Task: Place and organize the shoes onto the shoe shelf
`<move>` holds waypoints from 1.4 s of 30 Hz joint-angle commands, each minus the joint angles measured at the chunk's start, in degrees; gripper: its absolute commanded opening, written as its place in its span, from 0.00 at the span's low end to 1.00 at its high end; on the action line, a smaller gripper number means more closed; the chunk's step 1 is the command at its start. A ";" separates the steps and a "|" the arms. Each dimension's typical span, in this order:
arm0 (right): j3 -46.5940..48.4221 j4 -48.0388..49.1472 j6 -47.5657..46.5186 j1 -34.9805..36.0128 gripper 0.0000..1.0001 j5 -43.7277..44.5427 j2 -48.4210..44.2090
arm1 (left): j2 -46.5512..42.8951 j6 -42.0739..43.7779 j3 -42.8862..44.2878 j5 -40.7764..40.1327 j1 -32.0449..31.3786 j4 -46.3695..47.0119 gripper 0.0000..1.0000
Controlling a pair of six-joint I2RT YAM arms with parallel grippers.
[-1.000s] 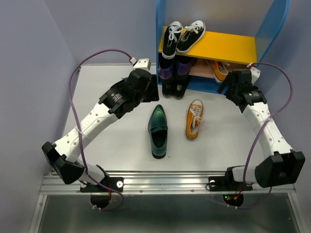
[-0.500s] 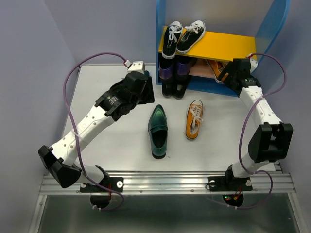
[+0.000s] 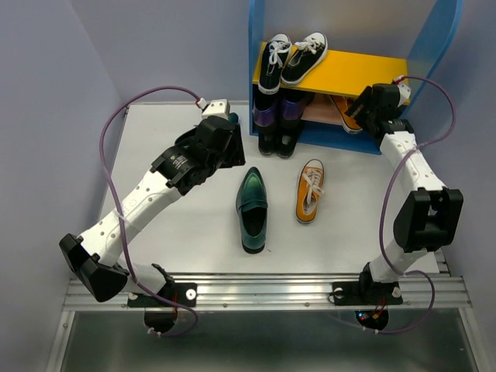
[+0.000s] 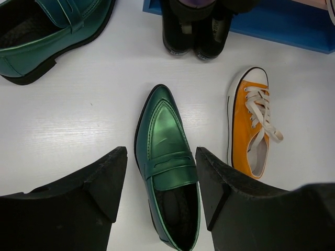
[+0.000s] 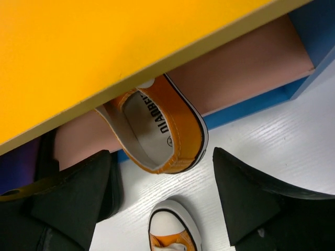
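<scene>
White table (image 3: pixel 194 232): we list green loafer (image 4: pixel 166 157), orange sneaker (image 4: pixel 250 125) unshelved; left gripper (image 4: pixel 160 159) parted, empty above loafer; right gripper (image 5: pixel 161 154) parted at shelved sneaker (image 5: pixel 180 130), presumably seating it.

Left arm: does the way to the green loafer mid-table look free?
Likely yes: the left gripper hangs open above the green loafer, and the orange sneaker lies apart from it.

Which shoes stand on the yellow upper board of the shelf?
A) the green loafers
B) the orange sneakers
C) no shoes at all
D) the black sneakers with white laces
D: the black sneakers with white laces rest on the yellow board, while a green loafer and an orange sneaker lie off it.
</scene>
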 commanded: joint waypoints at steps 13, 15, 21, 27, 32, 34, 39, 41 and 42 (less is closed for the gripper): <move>4.92 3.49 0.47 -0.86 0.17 2.62 4.25 | 0.11 0.37 -1.45 1.07 0.14 2.65 0.64; 5.27 3.40 1.87 -0.86 0.08 3.50 4.16 | 0.20 0.45 -1.45 1.07 0.22 2.74 0.64; 2.55 3.40 8.81 -3.41 0.01 5.52 2.05 | 0.37 0.54 -1.54 0.63 0.22 2.39 0.64; -0.70 5.41 15.83 -5.26 0.01 7.01 -1.54 | 0.20 0.45 -2.15 0.37 0.14 2.13 0.64; -2.64 7.61 21.55 -5.26 0.01 10.09 -4.19 | 0.28 0.37 -2.94 0.37 0.22 2.48 0.63; -2.81 8.40 24.02 -5.26 0.01 11.58 -4.89 | 0.20 0.19 -3.21 0.11 0.22 2.48 0.63; -4.21 10.24 30.42 -5.26 0.01 14.04 -5.86 | -0.59 -0.16 -4.26 -0.25 0.22 2.65 0.63; -5.18 11.56 31.93 -5.26 0.01 16.23 -6.47 | -0.77 -0.34 -4.44 -0.25 0.22 2.48 0.63; -6.06 11.92 33.68 -5.26 0.01 17.03 -6.65 | -0.86 -0.34 -4.44 -0.16 0.14 2.39 0.63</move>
